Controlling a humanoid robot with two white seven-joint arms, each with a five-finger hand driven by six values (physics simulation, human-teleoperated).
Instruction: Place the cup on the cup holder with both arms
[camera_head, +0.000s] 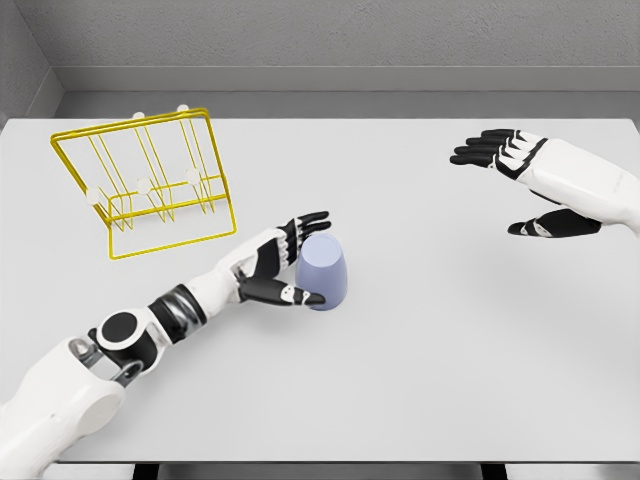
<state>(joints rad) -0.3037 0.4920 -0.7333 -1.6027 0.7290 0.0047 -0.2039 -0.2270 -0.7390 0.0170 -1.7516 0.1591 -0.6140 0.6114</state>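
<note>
A pale blue cup (327, 271) stands upside down near the middle of the white table. My left hand (296, 256) reaches it from the left. Its thumb lies across the cup's front and its fingers stretch behind the cup's top, around it but not closed tight. The yellow wire cup holder (150, 182) with white-tipped pegs stands at the far left of the table, well away from the cup. My right hand (520, 185) hovers at the right side, fingers spread, holding nothing.
The white table (420, 380) stretches wide between the cup and the right hand. A grey wall runs behind the table's far edge.
</note>
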